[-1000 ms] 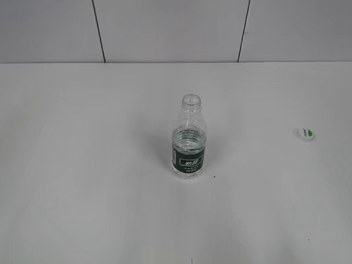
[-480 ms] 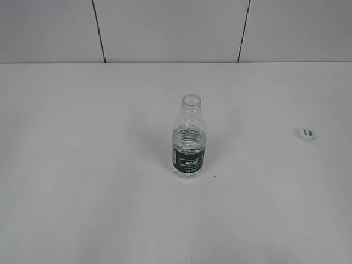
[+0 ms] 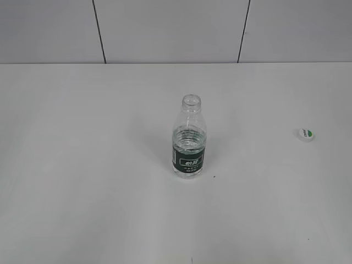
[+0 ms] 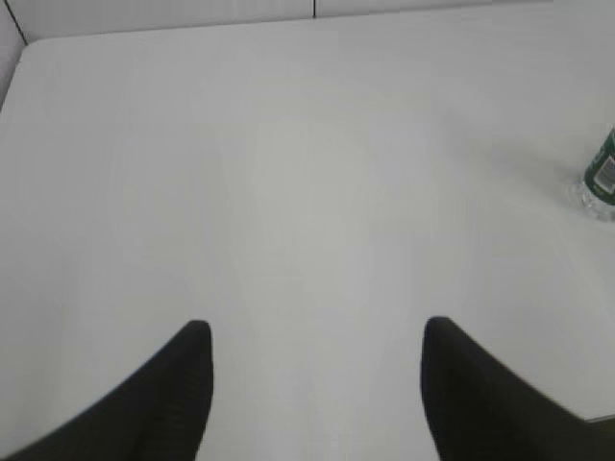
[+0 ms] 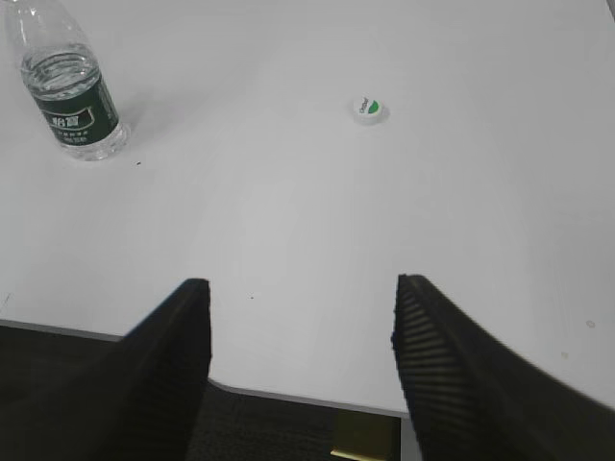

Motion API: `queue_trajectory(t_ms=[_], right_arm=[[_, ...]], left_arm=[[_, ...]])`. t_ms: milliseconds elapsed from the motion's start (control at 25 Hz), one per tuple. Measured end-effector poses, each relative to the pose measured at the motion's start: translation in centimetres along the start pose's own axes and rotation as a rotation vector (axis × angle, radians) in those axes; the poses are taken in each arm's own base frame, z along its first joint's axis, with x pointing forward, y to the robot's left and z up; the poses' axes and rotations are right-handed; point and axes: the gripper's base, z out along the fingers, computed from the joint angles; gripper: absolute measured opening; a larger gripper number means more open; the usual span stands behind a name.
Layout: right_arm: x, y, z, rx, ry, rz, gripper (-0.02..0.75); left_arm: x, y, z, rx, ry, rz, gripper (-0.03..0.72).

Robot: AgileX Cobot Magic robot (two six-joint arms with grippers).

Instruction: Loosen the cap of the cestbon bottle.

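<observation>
Both my grippers hang spread and empty; the bottle stands uncapped and the cap lies off on the table.

My left gripper (image 4: 312,389) is wide apart with nothing between its dark fingers (image 4: 168,399), whose bases run off the bottom of the frame. Ahead and far to its right, only the foot of the cestbon bottle (image 4: 602,179) shows, cut by the frame edge. From outside, the cestbon bottle (image 3: 188,137) stands upright mid-table (image 3: 82,165), its mouth bare, with water up to about the top of the green band; the lettering is too small to read. My right gripper (image 5: 301,360) is just as wide and holds nothing, hanging over the near table edge. The bottle sits ahead to its left, its neck clipped by the frame; the cap (image 5: 369,110) lies ahead, slightly right, green mark up, well apart from the bottle.
</observation>
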Motion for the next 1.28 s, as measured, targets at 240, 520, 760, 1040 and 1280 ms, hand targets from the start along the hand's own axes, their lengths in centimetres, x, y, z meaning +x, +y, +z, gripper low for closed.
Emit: queue_trajectory(t_ms=[240,520,760,1040,1280], right_arm=[[0.11,-0.09,0.45,0.005,-0.008,0.004,0.463],[0.06,-0.1,0.45,0.006,-0.013,0.005,0.463],[0.06,-0.1,0.45,0.006,-0.013,0.005,0.463],[0.07,-0.11,0.45,0.007,-0.013,0.004,0.463],[0.07,-0.12,0.45,0.009,-0.012,0.004,0.463]], left_arm=[[0.35,0.26,-0.57,-0.015,-0.047,0.002,0.423],[0.37,0.19,-0.56,-0.007,-0.046,-0.002,0.423],[0.38,0.02,-0.56,0.012,-0.044,-0.012,0.423],[0.36,-0.03,-0.56,0.017,-0.046,-0.015,0.421],[0.42,-0.08,-0.68,-0.08,-0.047,-0.06,0.408]])
